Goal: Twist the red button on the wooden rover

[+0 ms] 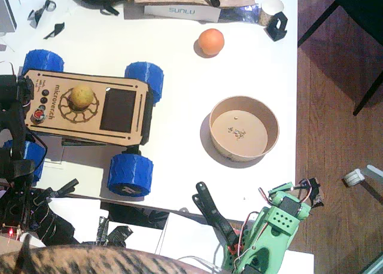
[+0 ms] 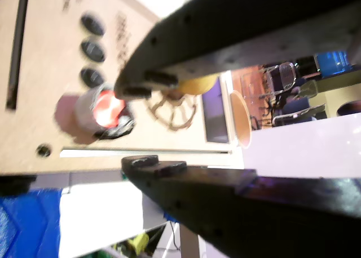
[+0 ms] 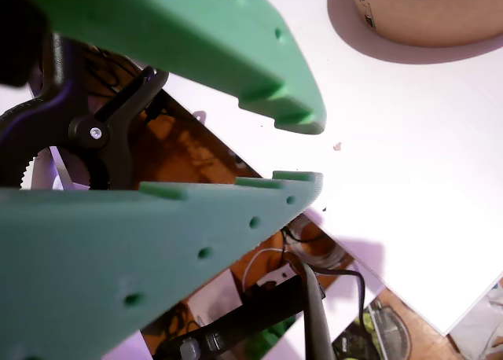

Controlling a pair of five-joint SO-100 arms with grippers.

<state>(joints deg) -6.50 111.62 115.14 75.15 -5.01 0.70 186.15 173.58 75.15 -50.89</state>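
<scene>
Red button point(image 1: 39, 115) first: it sits in its silver-grey collar at the far left end of the wooden rover point(image 1: 90, 109), just below the row of three black buttons point(image 1: 44, 97) and beside the lettering on the deck. The left gripper point(image 2: 127, 125), black, is right at that end of the rover. In a wrist view its jaws stand apart, and the red button point(image 2: 107, 111) lies just ahead of the upper jaw's tip, slightly off the middle of the gap, so the jaws are not yet closed around the collar. My reading is that the coming move turns on this small offset: the jaws need to centre on the button and straddle it before any twist.

Further right on the deck, a yellowish fruit point(image 1: 82, 96) rests in the spoked round cutout, then comes the black panel point(image 1: 118, 110). On the white tabletop point(image 1: 179, 160) beyond stand an orange fruit point(image 1: 210, 41) and a tan bowl point(image 1: 244, 128). At the lower right the right gripper point(image 3: 302, 152), green, is well apart from the rover, its jaws parted a little and holding nothing. The left arm is plainly the nearer one.
</scene>
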